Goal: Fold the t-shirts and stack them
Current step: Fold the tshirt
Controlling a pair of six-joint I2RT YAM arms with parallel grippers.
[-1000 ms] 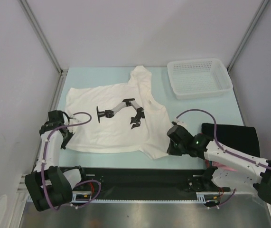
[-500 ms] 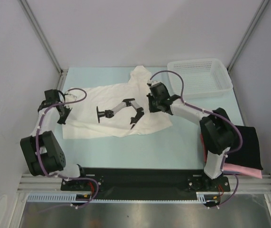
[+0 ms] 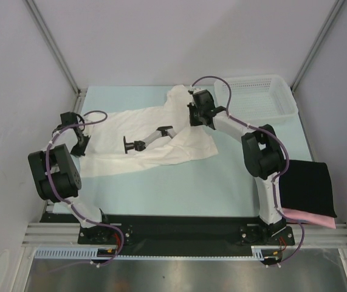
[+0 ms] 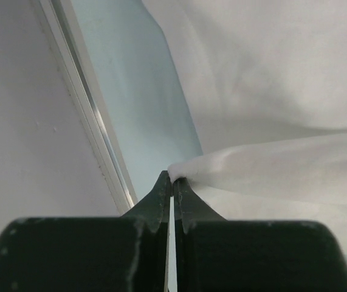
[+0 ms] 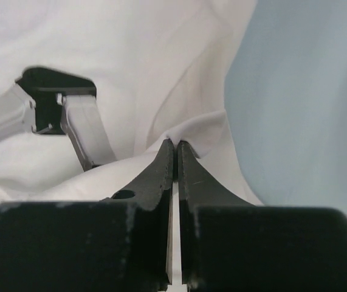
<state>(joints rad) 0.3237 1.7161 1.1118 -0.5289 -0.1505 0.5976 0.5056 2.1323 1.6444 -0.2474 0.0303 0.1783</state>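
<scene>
White t-shirt lies mid-desk, long axis running left to right, strung between the two hands. Left hand is pinched shut on a fold at its left end and right hand is pinched shut on the right end, so each arm is nearest its own end. Against a second ago, both hands have carried the near hem away from the bases, doubling the flat shirt into a narrower band. The held edge likely gets laid down next.

Both arms reach forward, left tool and right tool clamped fully closed.
</scene>
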